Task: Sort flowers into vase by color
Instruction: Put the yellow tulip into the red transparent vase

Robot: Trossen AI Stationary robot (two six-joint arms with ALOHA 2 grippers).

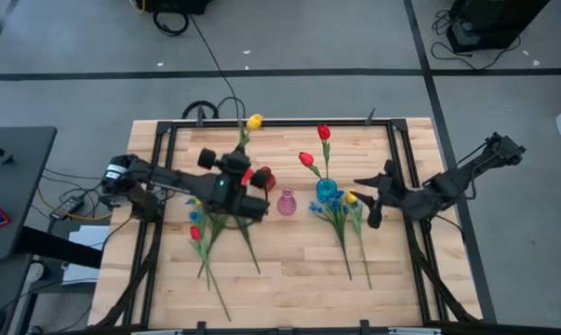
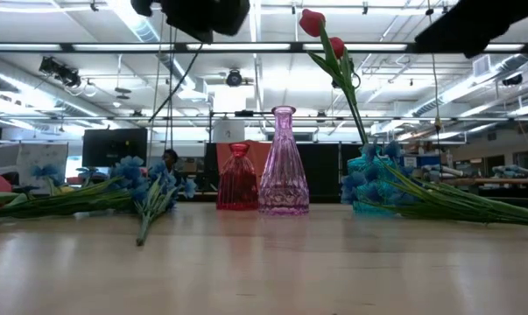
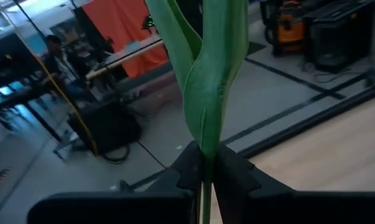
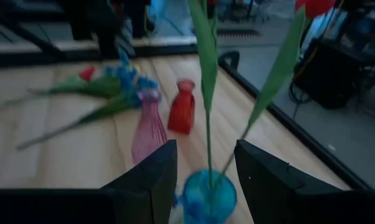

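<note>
My left gripper (image 1: 241, 160) is above the table's left half, shut on a yellow tulip (image 1: 254, 121) with a green stem and leaves (image 3: 206, 93). A red vase (image 1: 264, 177), a pink vase (image 1: 287, 202) and a blue vase (image 1: 327, 191) stand in a row on the table. Two red tulips (image 1: 324, 132) stick up out of the blue vase. My right gripper (image 1: 371, 194) hovers open to the right of the blue vase (image 4: 206, 199), touching nothing. More flowers lie flat on the table in a left pile (image 1: 206, 233) and a right pile (image 1: 345, 219). My left gripper pinches the yellow tulip's thin stem (image 3: 206, 167) between its two fingers, just under the base of the leaves. The fingers lie across the stem. The tulip is lifted clear of the table, with its blossom out over the far side.
The left pile holds a red tulip (image 1: 195, 233) and blue blossoms (image 2: 150, 188). The right pile holds a yellow tulip (image 1: 351, 197) and blue blossoms (image 1: 331, 209) against the blue vase. A black frame (image 1: 164, 167) rims the tabletop. Bare wood lies toward the near edge (image 1: 289, 279).
</note>
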